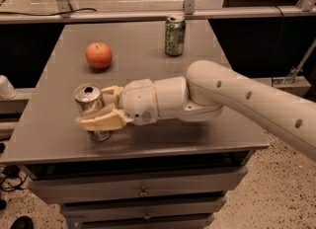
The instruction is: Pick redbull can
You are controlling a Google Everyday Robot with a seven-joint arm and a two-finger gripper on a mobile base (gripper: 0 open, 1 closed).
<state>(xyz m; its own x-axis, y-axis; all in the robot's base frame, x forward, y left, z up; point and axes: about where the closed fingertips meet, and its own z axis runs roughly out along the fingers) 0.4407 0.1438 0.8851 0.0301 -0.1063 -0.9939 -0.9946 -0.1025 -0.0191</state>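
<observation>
The redbull can (pixel 89 96), slim and silver with a pull-tab top, stands near the front left of the grey table (pixel 148 70). My gripper (pixel 95 107) reaches in from the right and sits around the can. One cream finger (pixel 101 121) crosses in front of the can's lower body and the other finger (pixel 111 93) lies behind it. Both press against the can, which still rests on the table. The can's lower side is mostly hidden by the front finger.
A green-patterned can (pixel 175 35) stands at the table's back middle. An orange-red round fruit (pixel 98 56) lies at the back left. My arm (pixel 237 95) spans the right half of the table. A rail (pixel 148 13) runs behind the table, with drawers (pixel 143 191) below.
</observation>
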